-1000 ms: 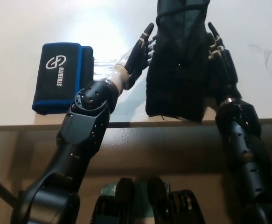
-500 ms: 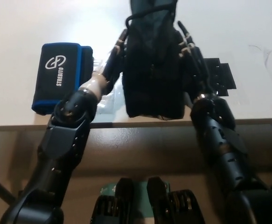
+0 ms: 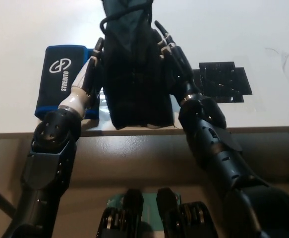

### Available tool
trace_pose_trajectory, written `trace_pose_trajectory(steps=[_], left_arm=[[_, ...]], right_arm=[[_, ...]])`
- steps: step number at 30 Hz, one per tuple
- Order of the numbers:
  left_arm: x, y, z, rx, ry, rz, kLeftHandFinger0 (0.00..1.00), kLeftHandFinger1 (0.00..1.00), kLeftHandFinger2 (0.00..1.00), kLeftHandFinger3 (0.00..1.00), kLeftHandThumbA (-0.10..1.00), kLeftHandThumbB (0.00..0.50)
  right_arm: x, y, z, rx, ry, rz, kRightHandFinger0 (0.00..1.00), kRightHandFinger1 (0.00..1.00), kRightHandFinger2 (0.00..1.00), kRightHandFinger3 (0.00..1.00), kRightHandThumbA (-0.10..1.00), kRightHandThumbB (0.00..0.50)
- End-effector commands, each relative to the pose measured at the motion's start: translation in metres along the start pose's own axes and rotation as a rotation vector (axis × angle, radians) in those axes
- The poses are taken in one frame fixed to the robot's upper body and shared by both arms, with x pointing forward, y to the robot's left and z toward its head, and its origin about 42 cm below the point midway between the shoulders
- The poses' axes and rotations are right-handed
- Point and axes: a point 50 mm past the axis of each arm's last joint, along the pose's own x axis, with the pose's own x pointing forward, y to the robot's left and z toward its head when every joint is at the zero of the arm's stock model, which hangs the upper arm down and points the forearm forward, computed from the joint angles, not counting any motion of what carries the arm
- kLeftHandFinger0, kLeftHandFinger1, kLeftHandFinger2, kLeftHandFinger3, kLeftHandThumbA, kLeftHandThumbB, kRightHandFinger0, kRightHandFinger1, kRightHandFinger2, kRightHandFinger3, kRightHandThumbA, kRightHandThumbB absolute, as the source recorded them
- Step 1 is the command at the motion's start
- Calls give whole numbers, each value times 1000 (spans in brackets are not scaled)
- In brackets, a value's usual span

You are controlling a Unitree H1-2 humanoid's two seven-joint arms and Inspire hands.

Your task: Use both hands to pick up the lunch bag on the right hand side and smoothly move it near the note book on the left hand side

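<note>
Both hands (image 3: 92,69) (image 3: 174,62) pressing soft black fabric lunch bag (image 3: 134,74), beside blue-edged rectangular notebook (image 3: 62,79)

one lunch bag (image 3: 134,69), one notebook (image 3: 62,79), two hands, one black tape patch (image 3: 222,82).

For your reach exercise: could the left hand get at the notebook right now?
Probably not: the left hand is pressed against the lunch bag, sharing its hold with the right hand, though the notebook lies right beside it.

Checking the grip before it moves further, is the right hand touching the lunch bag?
Touching: the head view shows the right hand pressed flat against the lunch bag's side.
</note>
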Motion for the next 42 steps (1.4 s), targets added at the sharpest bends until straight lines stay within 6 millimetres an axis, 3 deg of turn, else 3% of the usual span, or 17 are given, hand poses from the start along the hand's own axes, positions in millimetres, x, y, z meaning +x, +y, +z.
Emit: trace_pose_trajectory(steps=[1,7,13,18,21,23,24,28,31,33,36,42], left_arm=[[9,7,32,-18,-97,41,1000,1000,1000,1000,1000,394],[9,20,42,3,-123,64,1000,1000,1000,1000,1000,367],[11,25,48,4,-122,53,1000,1000,1000,1000,1000,386],[14,23,50,4,-129,54,1000,1000,1000,1000,1000,431],[14,23,51,20,-129,46,1000,1000,1000,1000,1000,395],[14,22,53,26,-104,46,1000,1000,1000,1000,1000,379],[14,22,53,33,-98,49,1000,1000,1000,1000,1000,386],[11,28,52,84,-109,36,1000,1000,1000,1000,1000,400],[7,35,51,154,-123,40,1000,1000,1000,1000,1000,391],[3,41,51,174,-126,35,1000,1000,1000,1000,1000,372],[-8,52,50,204,-127,45,1000,1000,1000,1000,1000,406],[-42,76,54,261,-152,53,1000,1000,1000,1000,1000,450]], right_arm=[[25,53,8,-40,-23,153,1000,1000,1000,1000,1000,366],[29,63,7,-38,-18,163,1000,1000,1000,1000,1000,375],[32,68,6,-25,-11,168,1000,1000,1000,1000,1000,363],[33,72,7,-1,-12,180,1000,1000,1000,1000,1000,364],[33,73,7,-51,-20,168,1000,1000,1000,1000,1000,365],[32,67,12,-153,-57,137,1000,1000,1000,1000,1000,349],[32,64,15,-214,-78,108,1000,1000,1000,1000,1000,326],[28,46,28,-430,-130,15,1000,1000,1000,1000,1000,312],[25,32,39,-464,-157,7,1000,1000,1000,1000,1000,376],[21,23,46,-491,-178,-1,1000,1000,1000,1000,1000,370],[14,7,59,-470,-226,-8,1000,1000,1000,1000,1000,344],[-10,-13,80,-515,-322,-17,1000,1000,1000,1000,1000,379]])
